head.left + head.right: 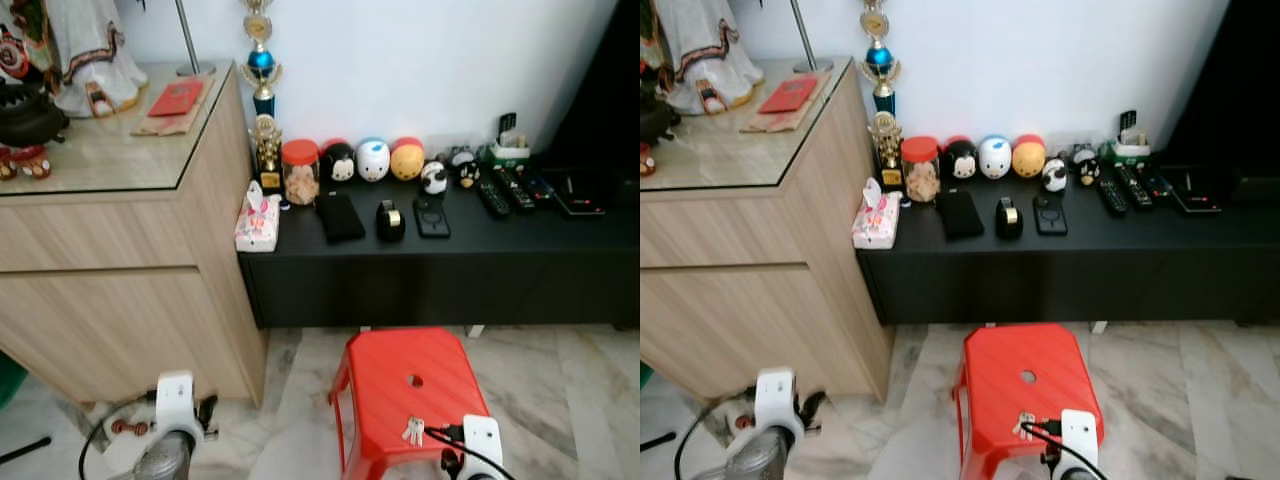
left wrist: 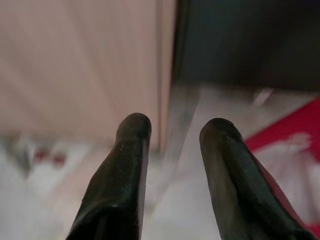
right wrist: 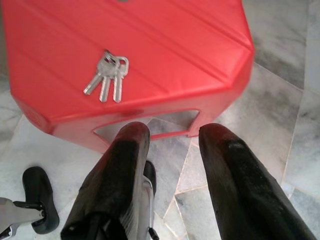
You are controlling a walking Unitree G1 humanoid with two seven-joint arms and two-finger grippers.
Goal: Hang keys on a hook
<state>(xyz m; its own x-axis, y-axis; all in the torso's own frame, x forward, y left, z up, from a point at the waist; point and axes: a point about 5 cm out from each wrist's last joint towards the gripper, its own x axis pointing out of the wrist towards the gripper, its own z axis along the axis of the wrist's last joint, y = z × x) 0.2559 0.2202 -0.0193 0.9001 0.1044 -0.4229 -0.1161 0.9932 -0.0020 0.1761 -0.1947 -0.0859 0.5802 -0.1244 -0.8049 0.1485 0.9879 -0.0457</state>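
A bunch of silver keys (image 3: 106, 75) lies flat on top of a red plastic stool (image 1: 400, 385), near its front edge (image 1: 413, 431). My right gripper (image 3: 172, 135) hovers open just in front of the stool and a little below its top, with the keys ahead of it and off to one side. Nothing is between its fingers. My left gripper (image 2: 175, 127) is open and empty. It is held low over the floor by the corner of the wooden cabinet (image 1: 120, 300), left of the stool.
A low black console (image 1: 440, 250) stands behind the stool against the white wall. It carries jars, round toys, remotes, a tissue pack (image 1: 257, 222) and a trophy (image 1: 263, 100). Marble floor (image 1: 580, 390) surrounds the stool. Cables and small items (image 1: 125, 428) lie by the cabinet.
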